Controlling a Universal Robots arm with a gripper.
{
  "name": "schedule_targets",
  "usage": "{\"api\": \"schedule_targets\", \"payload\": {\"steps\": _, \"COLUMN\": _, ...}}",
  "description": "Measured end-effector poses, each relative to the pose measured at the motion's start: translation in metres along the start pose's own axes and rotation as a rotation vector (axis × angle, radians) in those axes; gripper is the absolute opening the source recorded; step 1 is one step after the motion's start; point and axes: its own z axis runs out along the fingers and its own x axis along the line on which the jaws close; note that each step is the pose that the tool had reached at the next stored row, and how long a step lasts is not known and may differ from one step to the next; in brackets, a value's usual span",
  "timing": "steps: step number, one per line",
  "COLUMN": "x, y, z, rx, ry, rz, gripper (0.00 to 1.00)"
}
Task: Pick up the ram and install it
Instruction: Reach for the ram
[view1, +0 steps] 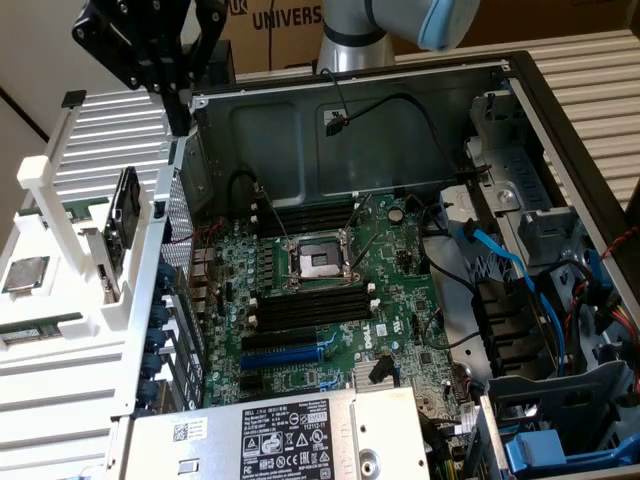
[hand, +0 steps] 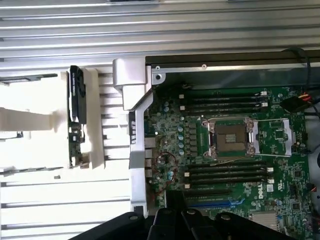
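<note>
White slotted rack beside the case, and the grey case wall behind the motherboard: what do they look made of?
White slotted rack: probably plastic, matte, with thick blocky ribs. Grey case wall: sheet metal, likely steel, dull sheen with stamped recesses and folded rim.

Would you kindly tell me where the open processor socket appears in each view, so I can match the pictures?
Exterior view: the processor socket sits near the picture's centre, between two banks of black memory slots.
Wrist view: the same socket lies between those slot banks.
Shared landmark: the dark card standing in the white rack.
</note>
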Motion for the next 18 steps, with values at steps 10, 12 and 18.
{"api": "schedule_targets", "payload": {"steps": 10, "x": 0.056, "y": 0.0111, "z": -0.0010, "rx": 0.0036, "ry": 0.0001, "rz": 0.000, "gripper": 0.11}}
{"api": "schedule_targets", "payload": {"steps": 12, "x": 0.065, "y": 0.0121, "z": -0.0012, "rx": 0.0036, "ry": 0.0000, "rz": 0.000, "gripper": 0.11}}
{"api": "schedule_targets", "payload": {"steps": 18, "x": 0.097, "y": 0.0124, "z": -0.0020, "rx": 0.0036, "ry": 0.0001, "rz": 0.000, "gripper": 0.11}}
